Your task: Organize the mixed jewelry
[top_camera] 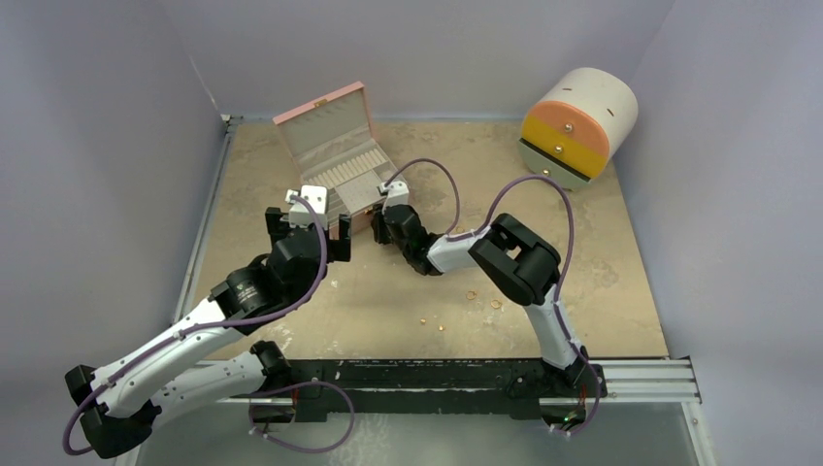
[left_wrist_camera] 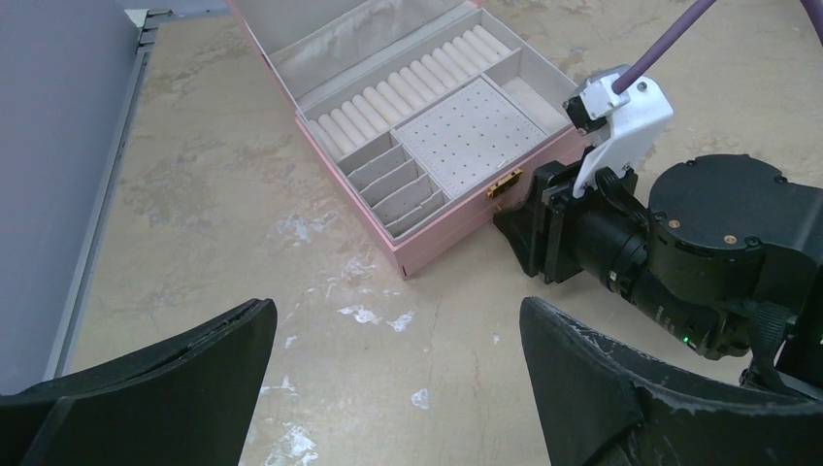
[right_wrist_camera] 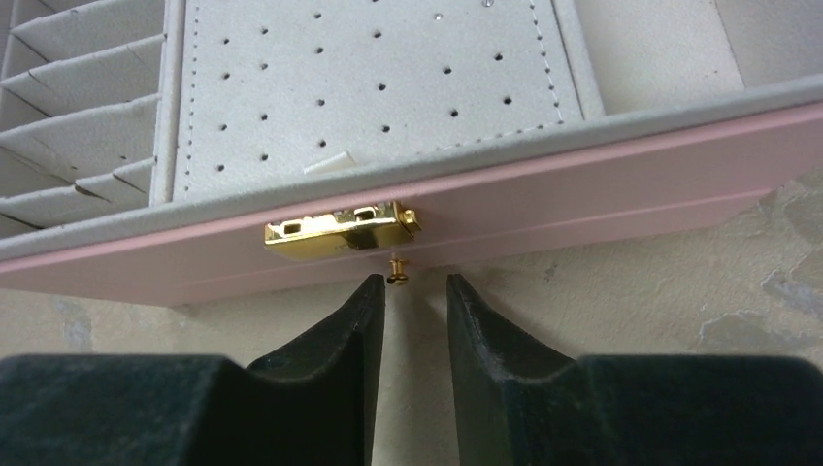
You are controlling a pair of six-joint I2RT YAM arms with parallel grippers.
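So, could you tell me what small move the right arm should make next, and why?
Probably back the right gripper away from the pink box and lift. Its jaws stand slightly apart and empty below the gold clasp, a tiny gold pin just beyond the fingertips, while loose gold pieces wait on the table nearer its base.

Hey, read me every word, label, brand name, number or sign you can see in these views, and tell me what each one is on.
None: no readable text shows in any view.
pink jewelry box: no lettering on its lid, walls or lining.
gold clasp: plain metal, no engraving visible.
round drawer unit: no label, only small knobs on its coloured fronts.
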